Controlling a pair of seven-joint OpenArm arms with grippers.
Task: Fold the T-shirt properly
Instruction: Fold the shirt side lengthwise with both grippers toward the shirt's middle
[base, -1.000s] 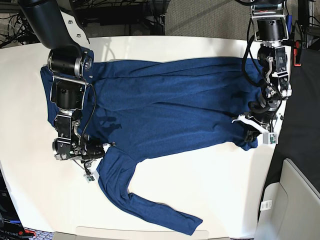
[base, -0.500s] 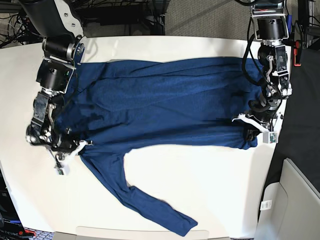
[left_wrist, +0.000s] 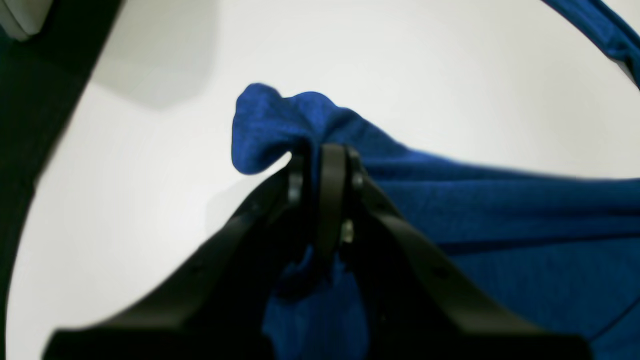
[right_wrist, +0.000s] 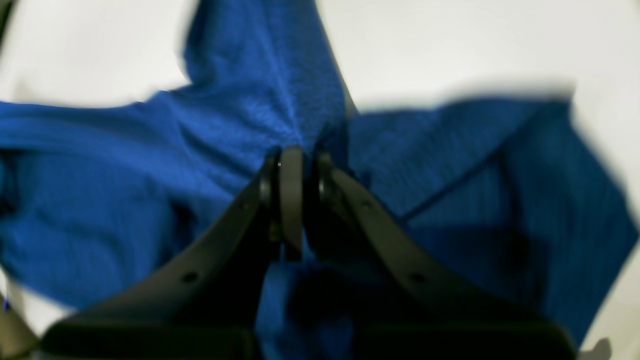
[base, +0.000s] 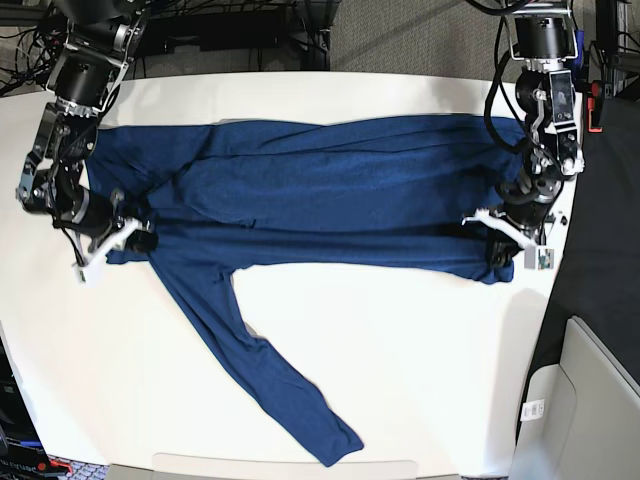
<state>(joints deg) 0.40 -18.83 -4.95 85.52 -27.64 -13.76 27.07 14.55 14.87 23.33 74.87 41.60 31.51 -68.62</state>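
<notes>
The dark navy T-shirt (base: 320, 200) lies stretched sideways across the white table (base: 420, 370). One long sleeve (base: 270, 380) trails toward the front edge. At the shirt's right end my left gripper (base: 497, 248) is shut on a corner of the fabric. In the left wrist view that corner (left_wrist: 265, 125) bulges past the closed left gripper (left_wrist: 320, 155). At the shirt's left end my right gripper (base: 128, 240) is shut on the cloth where the sleeve starts. The right wrist view shows the right gripper (right_wrist: 295, 157) pinching a taut ridge of blue fabric (right_wrist: 260, 90).
The table's right edge runs close to the left arm, with dark floor beyond. A pale grey bin (base: 590, 400) stands at the bottom right. Cables and equipment (base: 240, 30) line the back behind the table.
My right gripper has pulled its end of the shirt left and toward the back, stretching the body flat and dragging the sleeve along. The left gripper has shifted slightly back, still holding its corner.
</notes>
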